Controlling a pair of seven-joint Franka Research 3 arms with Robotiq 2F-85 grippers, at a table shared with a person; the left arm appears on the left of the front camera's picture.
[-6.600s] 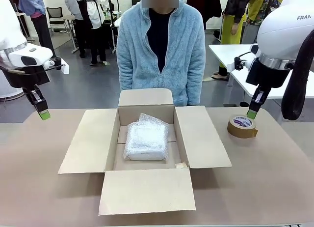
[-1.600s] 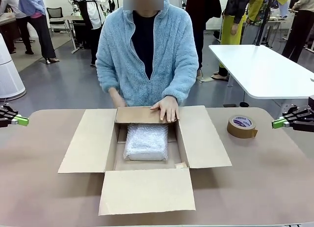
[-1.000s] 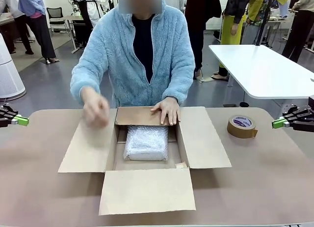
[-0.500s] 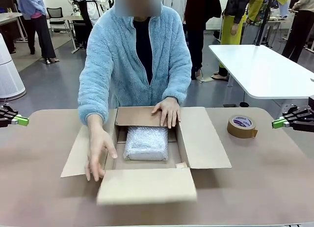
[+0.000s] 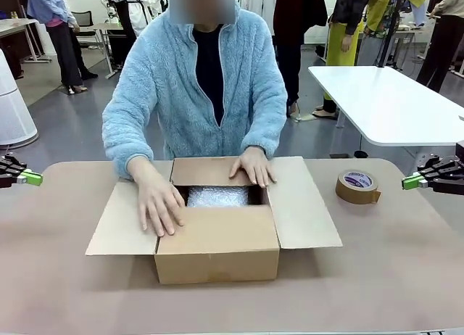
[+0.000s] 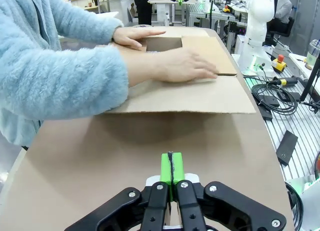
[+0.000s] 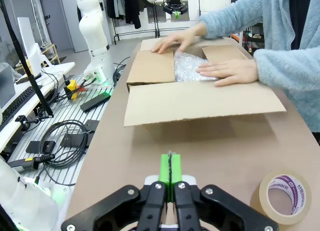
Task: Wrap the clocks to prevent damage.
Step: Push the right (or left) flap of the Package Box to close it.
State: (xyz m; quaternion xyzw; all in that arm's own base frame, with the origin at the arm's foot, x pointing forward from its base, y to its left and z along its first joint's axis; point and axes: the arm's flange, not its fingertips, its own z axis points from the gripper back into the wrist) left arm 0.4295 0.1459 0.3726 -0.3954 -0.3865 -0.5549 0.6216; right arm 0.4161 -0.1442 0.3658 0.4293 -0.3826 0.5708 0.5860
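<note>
Front view: near flap (image 5: 217, 230) now folded over bundle (image 5: 217, 196); left claw (image 5: 30, 178) and right claw (image 5: 412, 181) pressed together.

right gripper (image 7: 170, 166) hangs over the table (image 7: 107, 161), jaws pinched together. Person's near hand (image 7: 227, 72) and far hand (image 7: 172, 41) lie flat on the cardboard box (image 7: 200, 101) flaps (bubble-wrapped bundle (image 7: 189, 68) peeking out between them). tape roll (image 7: 282, 197) sits nearby.

Grey floor (image 5: 94, 125) stretches behind the brown counter (image 5: 377, 277). A white table (image 5: 384, 103) stands off right, and people (image 5: 61, 23) stand about farther back.
</note>
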